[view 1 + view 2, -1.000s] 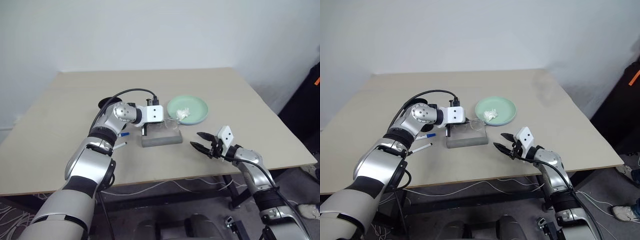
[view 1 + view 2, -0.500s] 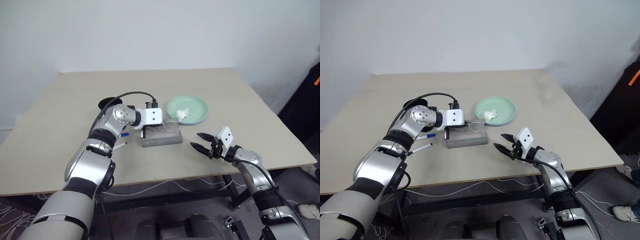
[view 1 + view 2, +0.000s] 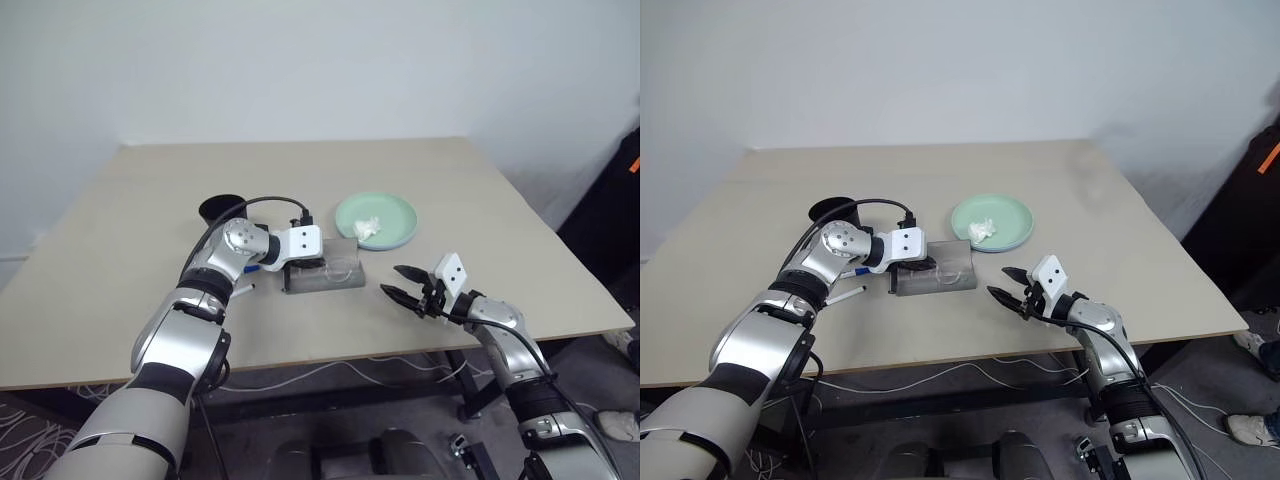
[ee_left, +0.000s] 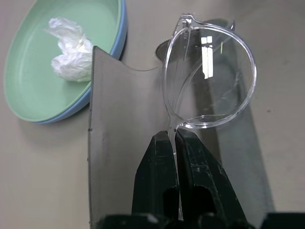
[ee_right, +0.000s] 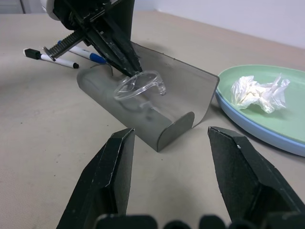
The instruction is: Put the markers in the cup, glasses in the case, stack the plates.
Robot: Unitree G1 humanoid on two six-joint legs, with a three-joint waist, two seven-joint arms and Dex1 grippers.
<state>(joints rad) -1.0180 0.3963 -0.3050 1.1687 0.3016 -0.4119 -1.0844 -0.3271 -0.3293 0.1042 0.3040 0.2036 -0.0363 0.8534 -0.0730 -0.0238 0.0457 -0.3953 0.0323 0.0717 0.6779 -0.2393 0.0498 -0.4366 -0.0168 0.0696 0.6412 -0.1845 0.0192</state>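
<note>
The left gripper (image 4: 176,143) was clenched on the thin frame of the glasses (image 4: 209,81), holding them just over the open grey case (image 5: 157,102) on the surface (image 3: 420,170). The right gripper (image 5: 171,157) hovered near the case, fingers spread and holding nothing. Beside the case the green plate (image 3: 376,218) sat stacked on the blue one, a paper wad (image 4: 69,50) on it. The two markers (image 5: 62,55) lay to the left of the case, and the black cup (image 3: 830,210) stood nearby.

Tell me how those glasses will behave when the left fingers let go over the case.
The glasses look thin-framed, so probably light and fragile. Pinched by the left gripper above the open case, they would likely drop in gently, perhaps tilting on the curved shell.
</note>
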